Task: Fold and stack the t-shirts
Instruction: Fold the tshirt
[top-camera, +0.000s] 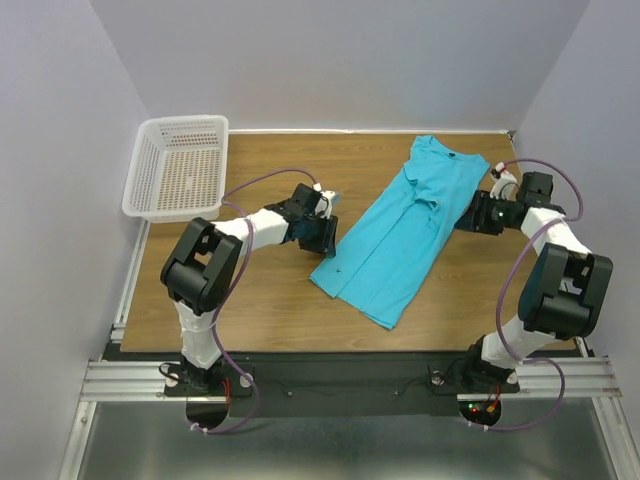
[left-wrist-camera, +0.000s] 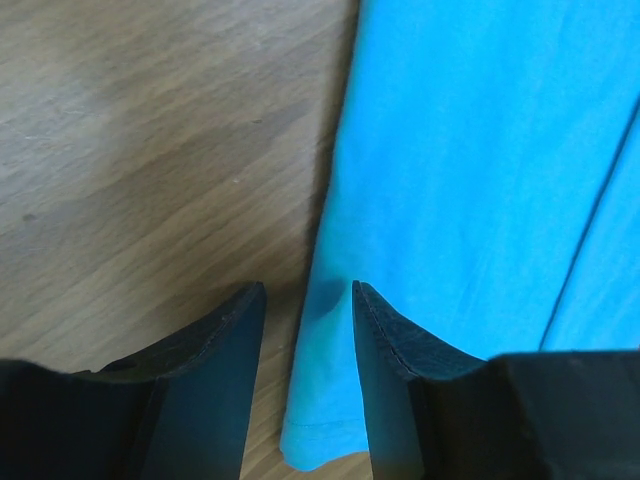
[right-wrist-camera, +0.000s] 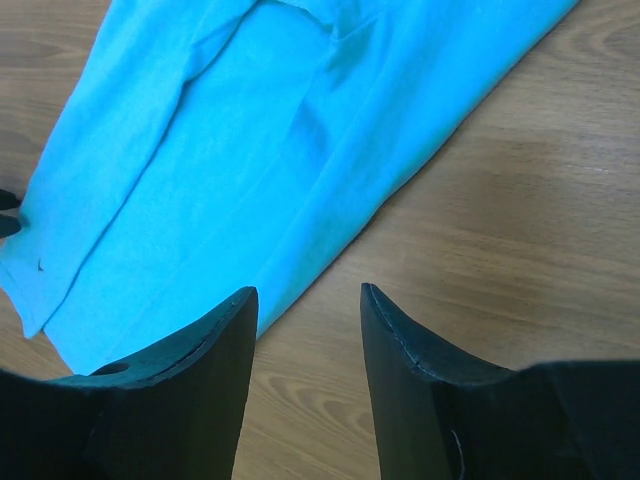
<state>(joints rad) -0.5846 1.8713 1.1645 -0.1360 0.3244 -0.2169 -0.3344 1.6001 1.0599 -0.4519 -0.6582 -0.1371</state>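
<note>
Left gripper (left-wrist-camera: 306, 290) parted, straddling t-shirt (left-wrist-camera: 480, 150) edge (ungripped); right gripper (right-wrist-camera: 309, 290) parted over table (right-wrist-camera: 500, 250).

One turquoise t-shirt (top-camera: 405, 235) lies flat on the wooden table (top-camera: 260, 290), folded into a long narrow strip. It runs diagonally, with the neck toward the upper right of the frame and the hem toward the lower middle. The left gripper (top-camera: 328, 240) sits right at the strip's lower left edge, and the right gripper (top-camera: 470, 212) is just beside its upper right edge. A white mesh basket (top-camera: 140, 170) is parked in the upper left, well apart from the shirt.
</note>
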